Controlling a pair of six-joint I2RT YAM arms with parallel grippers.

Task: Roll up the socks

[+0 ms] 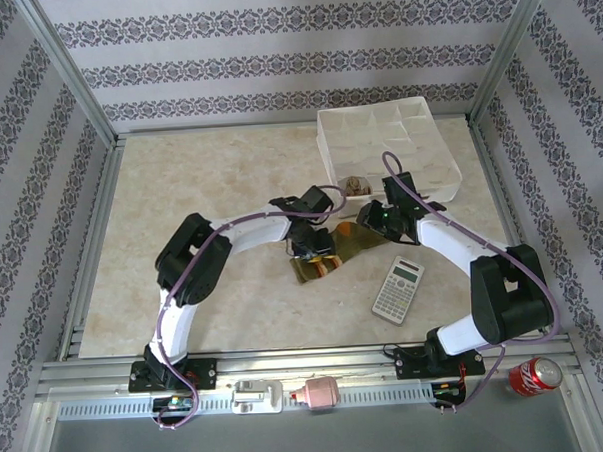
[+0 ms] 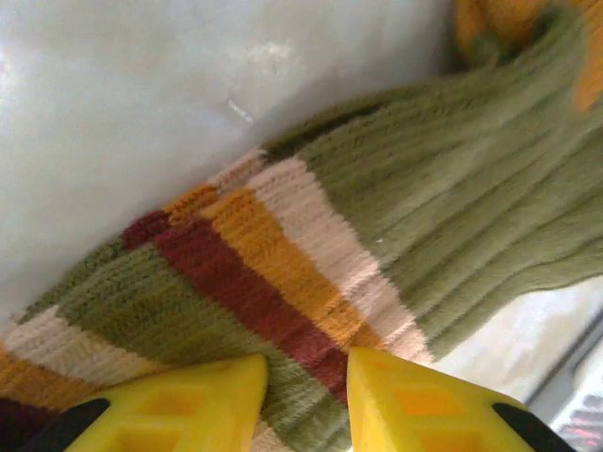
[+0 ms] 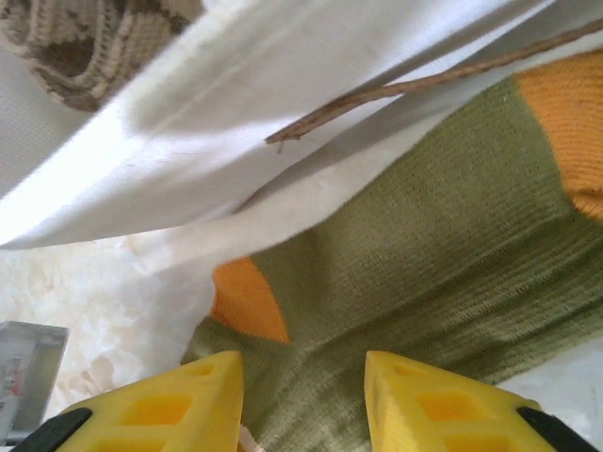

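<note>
The olive green sock (image 1: 350, 239) with orange patches lies stretched between my two grippers in the middle of the table. My left gripper (image 1: 318, 253) is part open over its striped band end; in the left wrist view the yellow fingers (image 2: 188, 410) stand apart over the red, orange and cream stripes of the sock (image 2: 452, 217). My right gripper (image 1: 373, 223) is part open above the other end, with olive fabric (image 3: 443, 235) below its fingers (image 3: 433, 405) next to an orange patch (image 3: 247, 303). The brown argyle sock (image 1: 355, 187) sits rolled up in the white box.
A white compartment box (image 1: 435, 185) stands at the back right, its wall (image 3: 283, 113) close behind my right gripper. A calculator (image 1: 398, 288) lies in front of the right arm. A red can (image 1: 533, 376) lies on the front rail at the right.
</note>
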